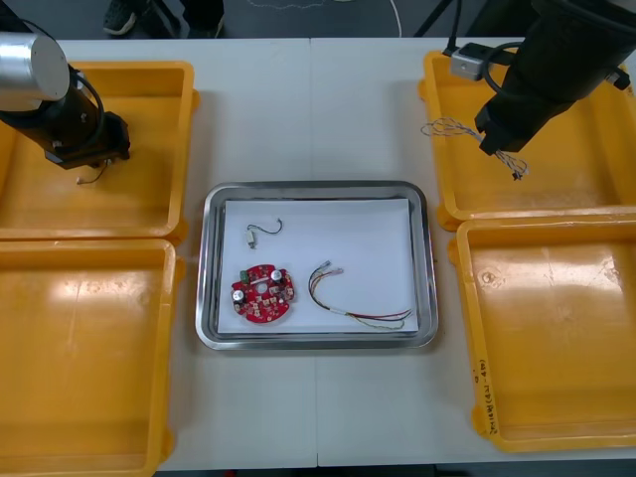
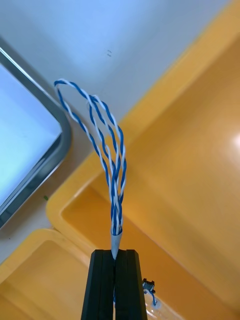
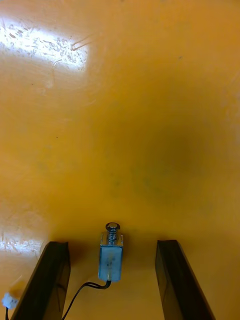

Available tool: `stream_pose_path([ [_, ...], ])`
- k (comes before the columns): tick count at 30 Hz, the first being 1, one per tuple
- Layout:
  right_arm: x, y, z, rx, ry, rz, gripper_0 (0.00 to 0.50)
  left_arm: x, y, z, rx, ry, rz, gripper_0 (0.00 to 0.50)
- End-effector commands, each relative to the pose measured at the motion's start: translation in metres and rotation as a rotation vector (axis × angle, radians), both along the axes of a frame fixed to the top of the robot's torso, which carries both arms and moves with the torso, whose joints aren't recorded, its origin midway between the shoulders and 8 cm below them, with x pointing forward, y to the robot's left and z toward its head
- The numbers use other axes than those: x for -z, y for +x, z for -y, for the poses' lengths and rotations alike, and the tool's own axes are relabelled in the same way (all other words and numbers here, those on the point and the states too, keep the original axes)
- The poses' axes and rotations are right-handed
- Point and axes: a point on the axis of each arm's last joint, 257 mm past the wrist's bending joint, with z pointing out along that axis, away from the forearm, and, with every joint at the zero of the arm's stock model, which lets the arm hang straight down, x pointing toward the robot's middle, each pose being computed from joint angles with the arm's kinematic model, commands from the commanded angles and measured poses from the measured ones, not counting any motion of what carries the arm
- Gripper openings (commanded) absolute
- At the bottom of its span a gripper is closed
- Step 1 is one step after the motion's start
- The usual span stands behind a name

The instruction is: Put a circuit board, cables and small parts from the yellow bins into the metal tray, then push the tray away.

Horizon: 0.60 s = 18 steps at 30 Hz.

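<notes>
My right gripper (image 2: 114,260) is shut on a twisted blue and white cable (image 2: 107,155), which hangs in loops over the far right yellow bin (image 1: 586,189); the front view has that cable (image 1: 452,129) dangling beside the right gripper (image 1: 494,139). My left gripper (image 3: 112,260) is open low in the far left yellow bin (image 1: 149,199), with a small metal part (image 3: 110,252) and its black lead lying between the fingers. In the front view the left gripper (image 1: 94,159) hovers over that part (image 1: 89,179). The metal tray (image 1: 214,298) holds a round red circuit board (image 1: 263,294), a red and yellow cable (image 1: 358,303) and a small metal part (image 1: 260,233).
Two more yellow bins stand near the front, one at the left (image 1: 79,417) and one at the right (image 1: 556,397). The tray's rim (image 2: 55,145) lies close beside the right bins. Shoes show beyond the table's far edge.
</notes>
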Motion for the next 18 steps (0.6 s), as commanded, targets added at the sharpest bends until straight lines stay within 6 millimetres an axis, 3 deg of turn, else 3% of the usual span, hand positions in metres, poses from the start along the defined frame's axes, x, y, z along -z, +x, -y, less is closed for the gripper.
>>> stream_pose_path([
  [1,-0.020,-0.003,-0.044,-0.154,-0.006,0.062,0.000,-0.018,0.013,0.019,0.118,0.055,0.033,0.044],
  [2,-0.020,-0.003,-0.044,-0.154,-0.006,0.062,0.000,-0.018,0.013,0.019,0.118,0.055,0.033,0.044],
  [3,-0.016,-0.009,-0.058,-0.201,-0.017,0.059,0.000,-0.018,0.013,0.020,0.120,0.055,0.033,0.000],
  [9,0.001,-0.029,-0.090,-0.334,-0.056,0.082,0.000,-0.018,0.012,0.020,0.116,0.052,0.029,0.000],
  [18,0.038,-0.055,-0.127,-0.462,-0.083,0.091,0.000,-0.058,-0.003,0.018,0.104,0.041,-0.048,0.000],
])
